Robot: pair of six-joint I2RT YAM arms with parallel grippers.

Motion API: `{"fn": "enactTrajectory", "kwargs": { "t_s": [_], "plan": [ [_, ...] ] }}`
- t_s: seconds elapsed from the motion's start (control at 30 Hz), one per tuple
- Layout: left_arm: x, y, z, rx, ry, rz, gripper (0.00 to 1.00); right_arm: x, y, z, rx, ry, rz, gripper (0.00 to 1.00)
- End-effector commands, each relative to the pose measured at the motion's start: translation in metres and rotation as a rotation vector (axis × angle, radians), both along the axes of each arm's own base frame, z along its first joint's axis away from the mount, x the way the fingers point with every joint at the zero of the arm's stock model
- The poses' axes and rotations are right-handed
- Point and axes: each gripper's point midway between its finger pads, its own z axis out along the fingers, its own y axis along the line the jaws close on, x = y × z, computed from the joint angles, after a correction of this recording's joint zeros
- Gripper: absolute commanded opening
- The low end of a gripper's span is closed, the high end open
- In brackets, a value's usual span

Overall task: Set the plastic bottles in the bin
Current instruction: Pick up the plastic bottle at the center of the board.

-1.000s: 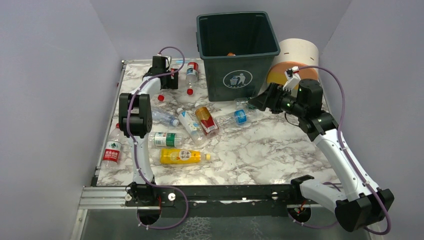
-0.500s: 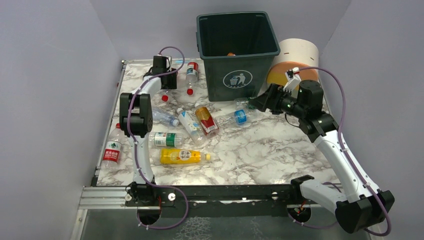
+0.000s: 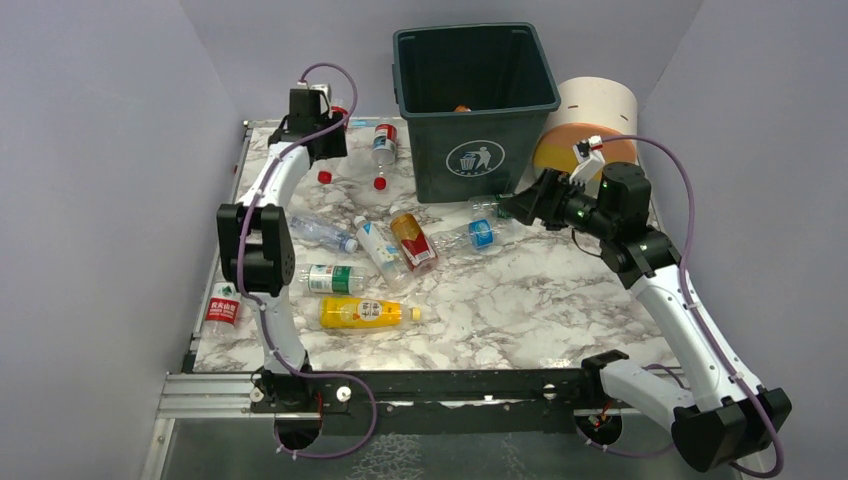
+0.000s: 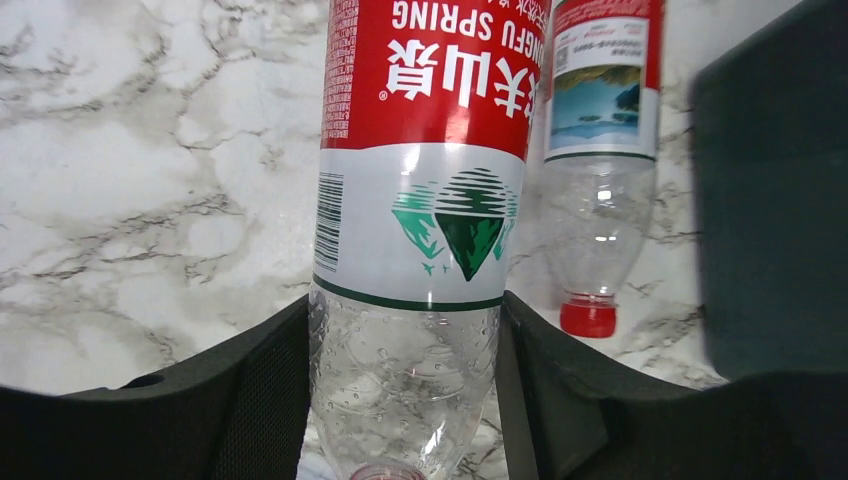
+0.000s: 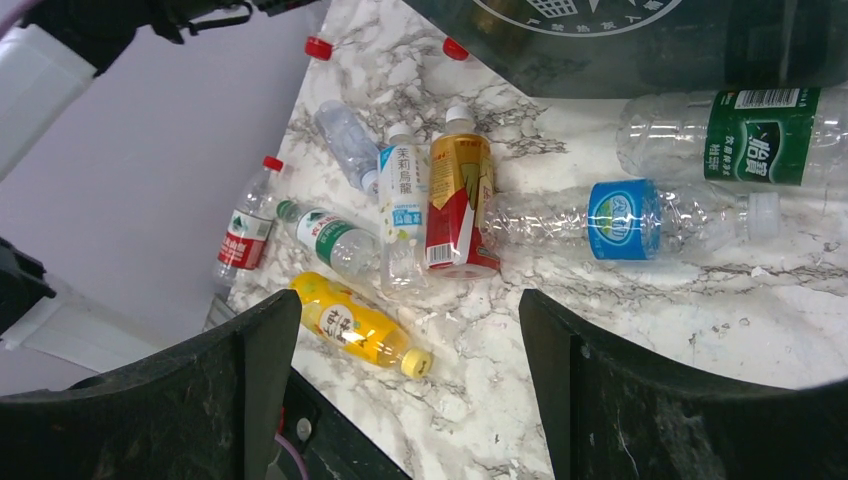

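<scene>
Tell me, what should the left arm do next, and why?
Probably swing right until it is over the bin, then let go. The left jaws grip a red-label bottle by its sides, near the table's far left corner, and the bin's open top lies just to the right of it.

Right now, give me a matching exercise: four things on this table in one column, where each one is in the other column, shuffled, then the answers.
1 red-label bottle
2 blue-label bottle
3 red-and-gold bottle
4 bin

A upright at the table's far edge
B held in the left gripper
C lying beside the white-label bottle
D lying just in front of the bin

Pairs: 1-B, 2-D, 3-C, 4-A
</scene>
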Motion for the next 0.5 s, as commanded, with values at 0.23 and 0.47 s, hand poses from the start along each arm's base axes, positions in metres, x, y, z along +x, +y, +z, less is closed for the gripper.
{"fn": "enactTrajectory", "kwargs": {
  "t_s": [0.23, 0.47],
  "plan": [
    [-0.036, -0.004, 0.187, -0.075, -0.282, -0.014, 0.63, -0.011, 0.001, 0.012, 0.016, -0.016, 0.028, 0.83],
    [-0.057, -0.029, 0.288, -0.213, -0.464, -0.105, 0.65, -0.014, 0.002, 0.012, 0.028, -0.008, 0.035, 0.83]
  ]
}}
